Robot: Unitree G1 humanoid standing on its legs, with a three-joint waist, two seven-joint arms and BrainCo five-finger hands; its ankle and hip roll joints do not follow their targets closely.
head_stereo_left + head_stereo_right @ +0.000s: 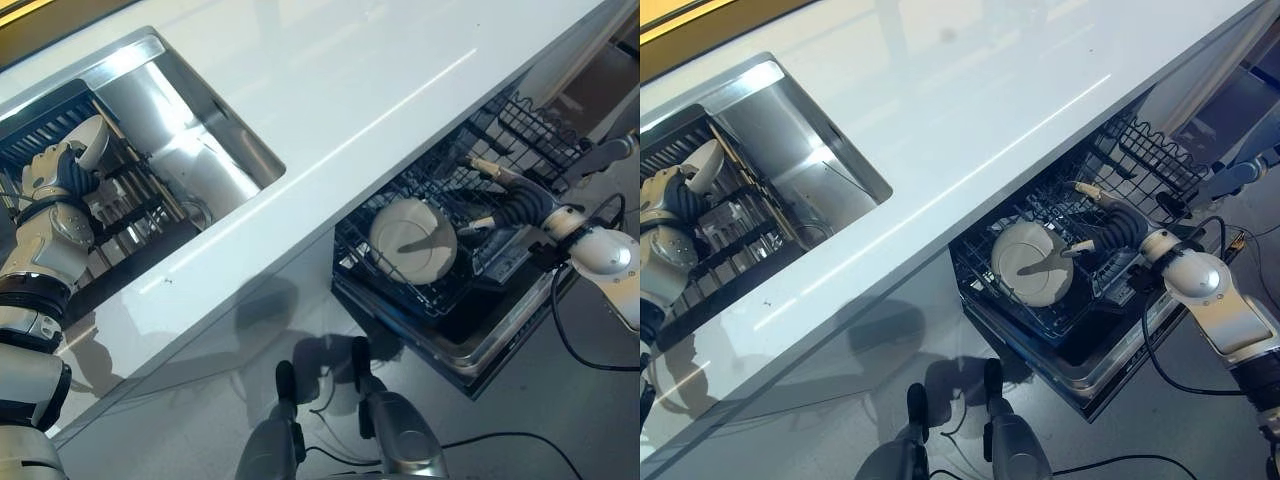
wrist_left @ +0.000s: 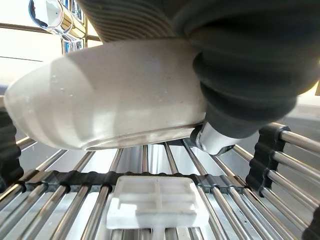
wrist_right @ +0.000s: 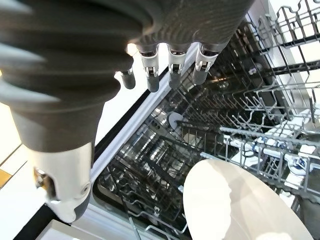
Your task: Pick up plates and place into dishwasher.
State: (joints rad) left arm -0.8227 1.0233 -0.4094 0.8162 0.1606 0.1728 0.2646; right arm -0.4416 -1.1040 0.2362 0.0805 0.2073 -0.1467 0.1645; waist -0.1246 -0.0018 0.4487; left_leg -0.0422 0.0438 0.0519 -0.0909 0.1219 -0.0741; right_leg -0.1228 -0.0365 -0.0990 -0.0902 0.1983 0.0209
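My left hand [image 1: 62,178] is over the drying rack [image 1: 135,205] in the sink, fingers curled on a white plate [image 1: 92,140]. In the left wrist view that plate [image 2: 110,100] is tilted just above the rack's steel rods [image 2: 75,210], with my thumb [image 2: 215,141] against its underside. A second white plate [image 1: 413,240] leans in the dishwasher's lower rack [image 1: 400,290]. My right hand [image 1: 512,205] reaches into that rack from the right, open, one straight finger's shadow lying across the plate's face. The right wrist view shows this plate [image 3: 245,205] below the straight fingers [image 3: 172,65].
A white counter [image 1: 350,90] runs between the steel sink basin [image 1: 200,130] and the dishwasher. The upper wire rack [image 1: 540,125] is pulled out behind my right arm. The open dishwasher door [image 1: 490,355] juts over the floor. A small white plastic block [image 2: 155,202] sits on the rods.
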